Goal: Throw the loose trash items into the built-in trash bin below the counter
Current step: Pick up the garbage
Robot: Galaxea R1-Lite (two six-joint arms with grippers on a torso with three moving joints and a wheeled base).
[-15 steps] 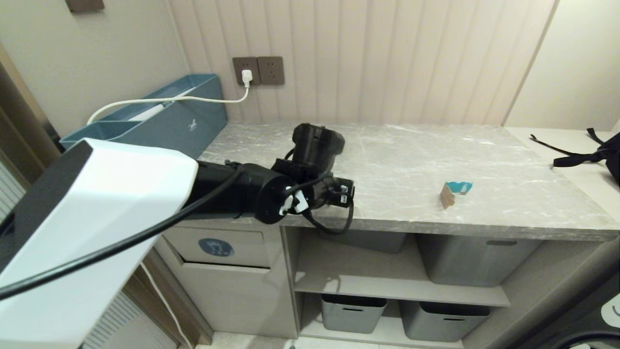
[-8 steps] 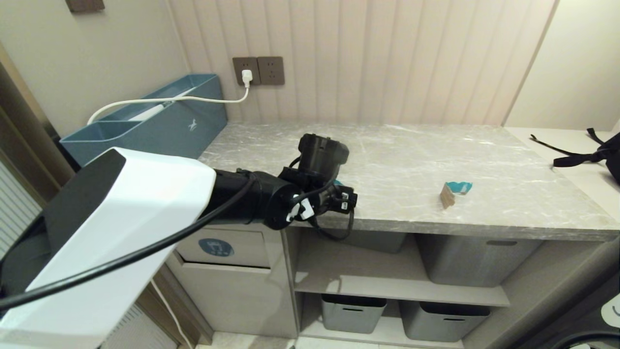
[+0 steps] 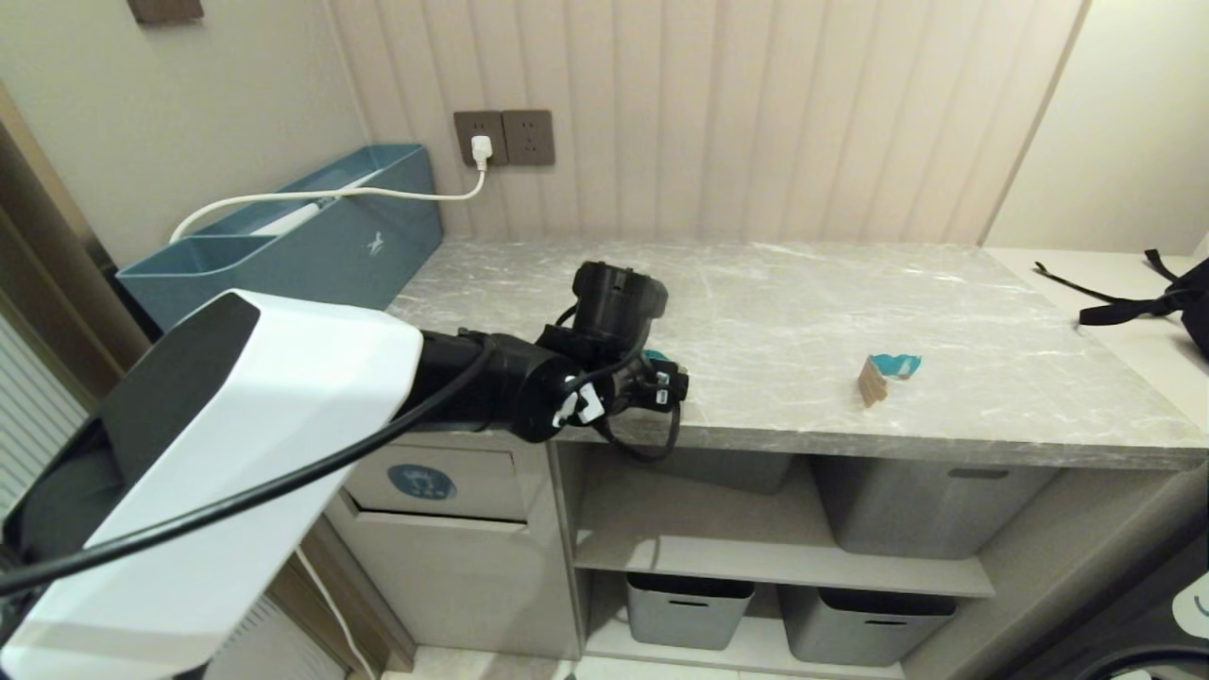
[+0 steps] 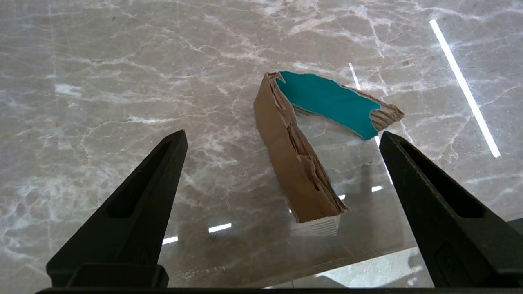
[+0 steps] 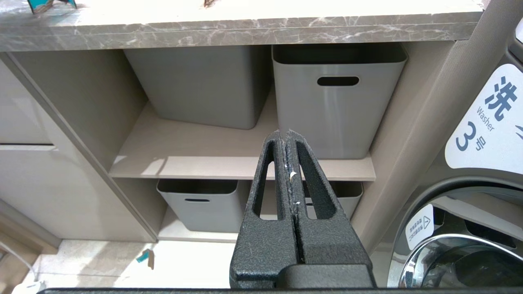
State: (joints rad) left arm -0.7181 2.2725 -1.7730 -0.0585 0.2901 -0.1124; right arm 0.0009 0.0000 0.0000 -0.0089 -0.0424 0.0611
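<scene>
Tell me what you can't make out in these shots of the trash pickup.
- Head view: the left gripper and the scrap at it are mostly hidden by the arm's wrist.
- Head view: the right gripper is outside the frame.
- Head view: the trash bin flap's left end is covered by the arm.

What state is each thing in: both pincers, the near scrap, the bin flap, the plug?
Left pincer: open, astride the scrap.
Right pincer: shut, empty.
Near scrap: lying loose on the counter.
Bin flap: closed.
Plug: in its socket.
</scene>
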